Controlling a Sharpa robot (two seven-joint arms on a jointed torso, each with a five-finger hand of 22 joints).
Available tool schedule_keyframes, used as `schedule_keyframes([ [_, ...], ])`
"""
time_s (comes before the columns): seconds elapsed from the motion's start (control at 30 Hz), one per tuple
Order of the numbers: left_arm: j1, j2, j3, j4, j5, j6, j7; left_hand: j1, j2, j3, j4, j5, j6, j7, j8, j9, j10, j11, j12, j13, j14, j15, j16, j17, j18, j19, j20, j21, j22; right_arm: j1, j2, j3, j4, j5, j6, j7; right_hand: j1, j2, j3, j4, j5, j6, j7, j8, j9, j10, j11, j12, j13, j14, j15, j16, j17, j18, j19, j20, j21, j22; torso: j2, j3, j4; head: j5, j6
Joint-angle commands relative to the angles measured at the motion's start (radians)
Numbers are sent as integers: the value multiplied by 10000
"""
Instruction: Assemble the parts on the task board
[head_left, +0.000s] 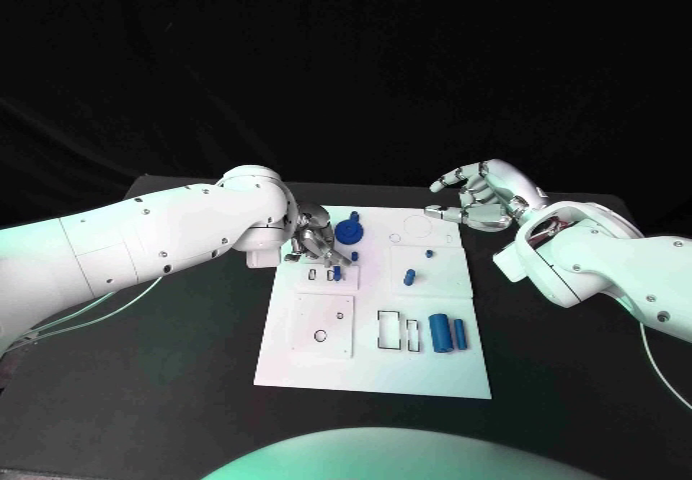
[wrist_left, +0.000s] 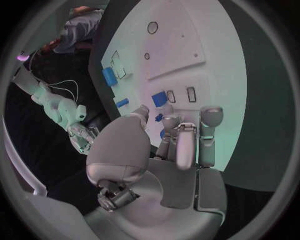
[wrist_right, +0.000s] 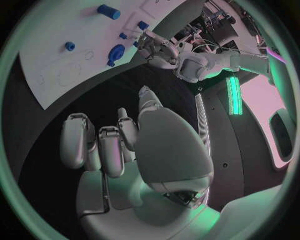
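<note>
Task board (head_left: 378, 345), a white rectangular plate, is seen lying flat in the middle of the black desk (head_left: 173, 400), its long side running away from the robot. Small blue plastic parts are scattered over it: two short blue cylinders (head_left: 449, 334) are laid side by side near the board's right edge, just beside a pair of black-outlined rectangular recesses (head_left: 392, 331); two smaller blue pegs (head_left: 411, 275) are set near the middle of the board; a round blue gear-like piece (head_left: 351, 232) is placed at the far left corner. Circles are outlined in black on a raised square panel (head_left: 323, 323) at the board's near left.

The left hand (head_left: 313, 243), silver and many-fingered, is held above the board's far left area, its fingertips (wrist_left: 211, 114) bunched close to a small blue piece (wrist_left: 159, 98) beside two little rectangular slots. Whether anything is actually pinched between those fingers cannot be told from the pictures.

The right hand (head_left: 480, 196) is held above the desk just past the board's far right corner, apart from it, its fingers loosely curled and spread with nothing grasped. In the right wrist view the same hand (wrist_right: 134, 145) is shown released, with the board and its blue parts well beyond the fingertips.
</note>
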Motion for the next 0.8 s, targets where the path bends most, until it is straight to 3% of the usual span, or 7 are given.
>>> schedule_keyframes([
  [0.03, 6, 55, -6, -31, 83, 253, -31, 69, 11, -20, -34, -26, -69, 22, -37, 13, -111, 6, -49, -37, 214, -12, -27, 320, -98, -99, 5, -4, -14, -8, 13, 1, 10, -18, -61, 84, -3, 52, 3, 24, 26, -74, -10, 58, -9, -41, -20, -14, -4, 540, -83, -41, 559, 162, -83, 6, -20, 412, -6, 4, 6, -13, -18],
  [0.8, -7, 276, -89, -311, 290, 436, -43, 459, 99, 105, -48, -29, -95, 43, -95, 68, -150, 27, -103, -89, 253, 13, 30, 455, -108, -103, 35, 73, 89, -24, 69, 1, -28, -17, -3, 36, -3, 52, 3, 24, 26, -74, -10, 58, -9, -41, -20, -14, -4, 540, -83, -41, 559, 162, -83, 6, -20, 412, -4, 5, 27, -44, -134],
])
